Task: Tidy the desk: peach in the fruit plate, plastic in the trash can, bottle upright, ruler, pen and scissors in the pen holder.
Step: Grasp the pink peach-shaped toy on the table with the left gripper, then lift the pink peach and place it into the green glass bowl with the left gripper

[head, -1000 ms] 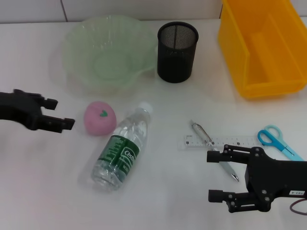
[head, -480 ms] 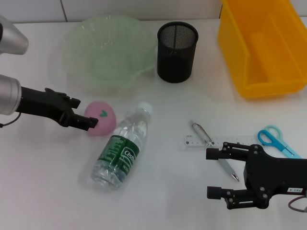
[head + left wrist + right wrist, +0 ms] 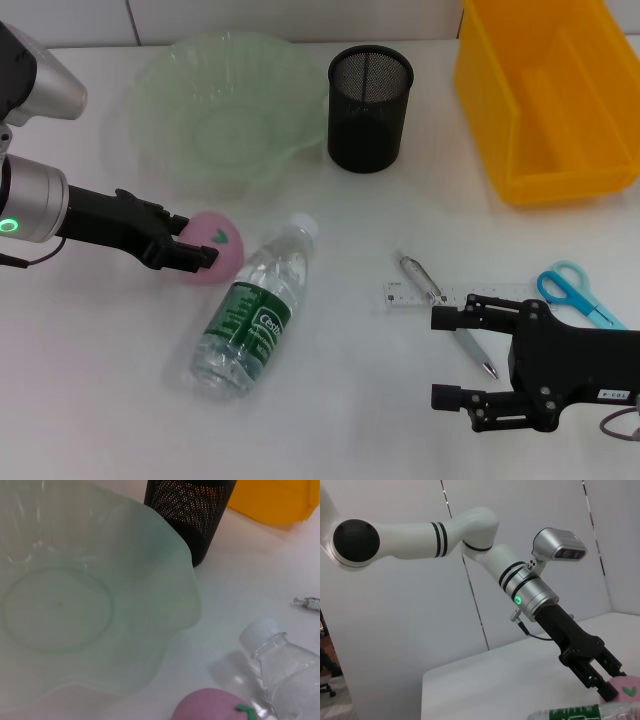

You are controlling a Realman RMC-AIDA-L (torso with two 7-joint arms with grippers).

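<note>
The left hand (image 3: 195,243) sits at the pink peach (image 3: 215,245), its dark fingers spread with one to each side of the fruit, apparently not clamped yet. The peach lies on the white bench (image 3: 350,400), just at the fingertips, with the fallen bottle (image 3: 252,312) touching or nearly touching it on the far side from the arm. The green fruit plate (image 3: 225,115) stands just beyond the hand, towards the back of the bench, and the black mesh pen holder (image 3: 369,95) is farther off past it.

The step in hand looks like the peach pick-up. Next the fingers need to close on the fruit, lift it without nudging the bottle, and carry it the short way over the plate's rim.

The right hand (image 3: 452,358) hovers parked and spread, well apart from this, with the pen (image 3: 440,300), ruler (image 3: 460,295) and scissors (image 3: 580,293) just beyond it.
</note>
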